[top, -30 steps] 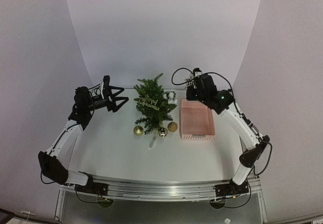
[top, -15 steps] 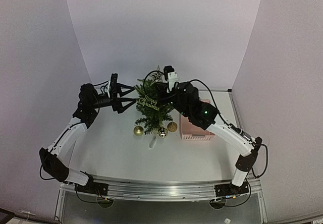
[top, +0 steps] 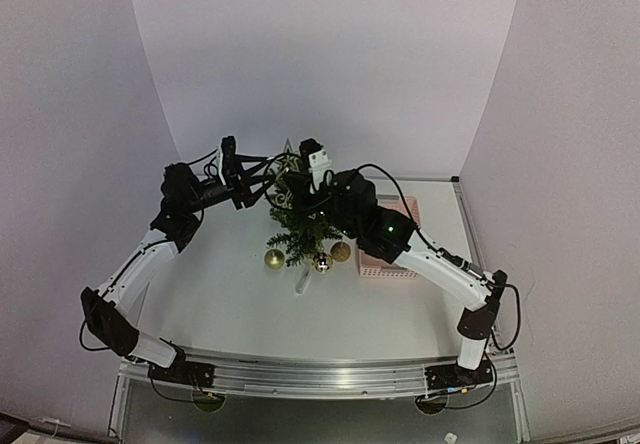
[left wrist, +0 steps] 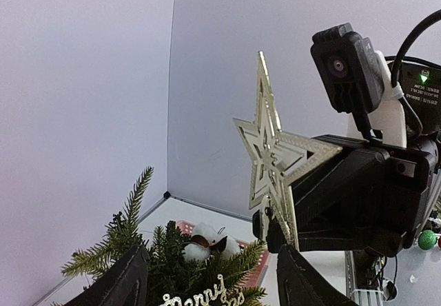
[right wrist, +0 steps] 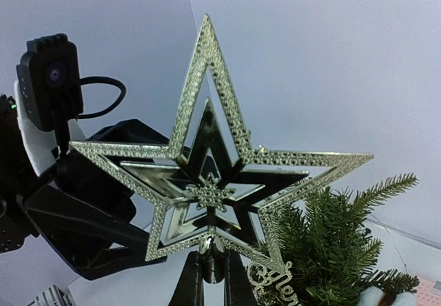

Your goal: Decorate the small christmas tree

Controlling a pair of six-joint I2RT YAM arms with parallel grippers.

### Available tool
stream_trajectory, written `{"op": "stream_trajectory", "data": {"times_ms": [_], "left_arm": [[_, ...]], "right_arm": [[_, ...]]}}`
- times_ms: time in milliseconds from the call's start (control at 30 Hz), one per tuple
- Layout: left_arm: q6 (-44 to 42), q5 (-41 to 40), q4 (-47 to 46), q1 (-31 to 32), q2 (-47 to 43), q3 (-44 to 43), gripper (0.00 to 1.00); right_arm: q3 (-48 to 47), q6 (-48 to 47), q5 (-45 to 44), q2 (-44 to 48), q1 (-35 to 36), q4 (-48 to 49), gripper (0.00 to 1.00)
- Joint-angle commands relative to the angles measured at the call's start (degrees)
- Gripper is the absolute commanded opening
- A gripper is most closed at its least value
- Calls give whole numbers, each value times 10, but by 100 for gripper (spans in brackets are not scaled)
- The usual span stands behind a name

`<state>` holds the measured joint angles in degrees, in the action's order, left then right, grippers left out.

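Observation:
The small christmas tree stands mid-table with a glittery "Merry Christmas" sign and a white cotton ornament on it. My right gripper is shut on the stem of a gold star topper and holds it upright just beside the tree's top. The star also shows in the top view and in the left wrist view. My left gripper is open, with its fingers beside the star.
Two gold baubles and a silver bauble lie at the tree's foot, with a small clear piece in front. A pink basket stands to the right, partly under the right arm. Both arms crowd the tree top.
My right arm has swung left from above the pink basket to the tree top, carrying the star. My left gripper has moved right and up towards the star.

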<state>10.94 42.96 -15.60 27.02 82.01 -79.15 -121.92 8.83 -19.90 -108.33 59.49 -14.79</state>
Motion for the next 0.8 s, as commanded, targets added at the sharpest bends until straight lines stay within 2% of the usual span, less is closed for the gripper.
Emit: {"op": "stream_trajectory", "data": {"times_ms": [0, 200, 300, 433, 600, 767], "left_arm": [[-14, 6, -43, 8, 6, -14, 63], [1, 32, -64, 9, 9, -10, 60], [13, 5, -62, 9, 13, -14, 59], [12, 7, -53, 9, 13, -16, 53], [-41, 57, -20, 7, -11, 12, 61], [-85, 87, 15, 6, -26, 21, 62]], "right_arm": [[-28, -16, -7, -16, 5, 27, 0], [-43, -26, -12, -31, 6, 27, 0], [-50, -28, -2, -38, 6, 27, 0], [-47, -32, -10, -39, 8, 27, 0], [-32, -46, -47, -21, 8, 29, 0], [-22, -56, -59, -8, 8, 33, 0]]}}
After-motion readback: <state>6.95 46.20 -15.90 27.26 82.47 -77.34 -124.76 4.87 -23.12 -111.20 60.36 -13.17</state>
